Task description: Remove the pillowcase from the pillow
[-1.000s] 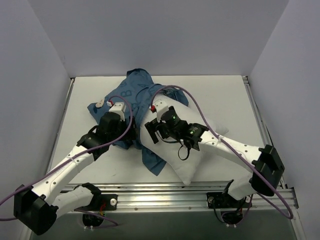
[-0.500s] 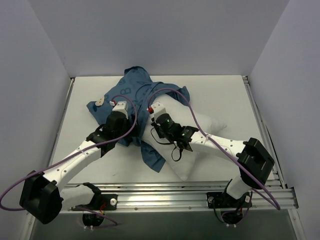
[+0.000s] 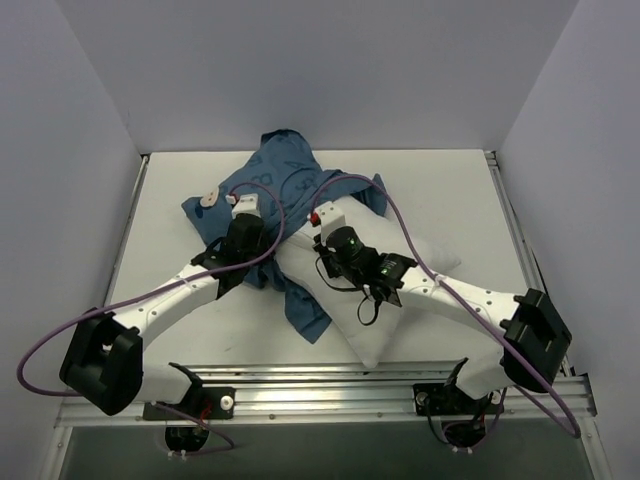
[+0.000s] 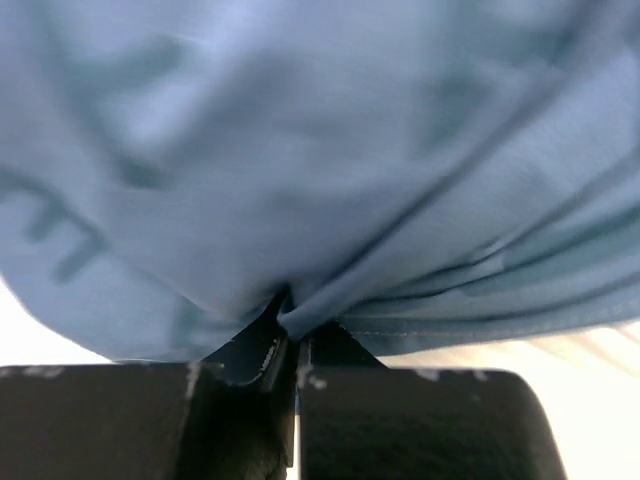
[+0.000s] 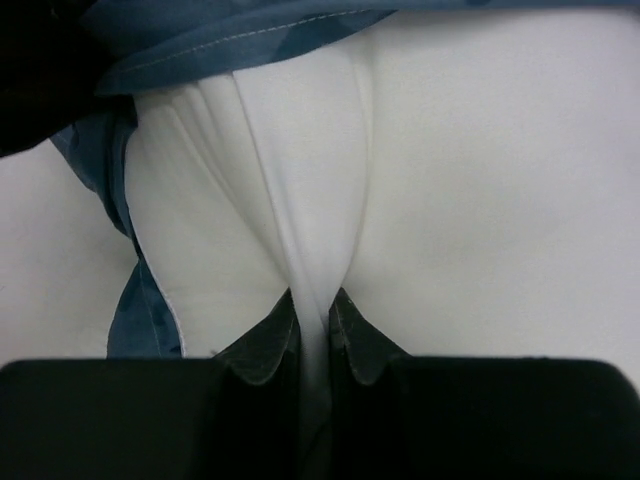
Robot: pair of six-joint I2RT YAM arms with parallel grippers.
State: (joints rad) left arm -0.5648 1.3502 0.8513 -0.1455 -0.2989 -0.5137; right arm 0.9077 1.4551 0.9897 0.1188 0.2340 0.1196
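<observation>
Where the pillowcase lies, toward the far middle of the table, it is a rumpled heap of blue cloth printed with darker letters. One strip of it trails toward the near edge between the two arms. In the left wrist view the cloth fills almost the whole picture, soft and blurred, with folds gathering down to a single point. The pillow sticks out of the blue cloth to the right and toward the near side. It is plain white and plump, with a bare corner pointing at the near edge.

The left gripper sits on the heap, and its fingers are pressed nearly together, pinching a gathered fold of the pillowcase between the tips. The right gripper sits just beside it, at the line where blue cloth meets white. Its fingers are drawn close and nip a raised ridge of the pillow, whose fabric creases up from the pinch. The hemmed edge of the pillowcase lies just beyond it.
</observation>
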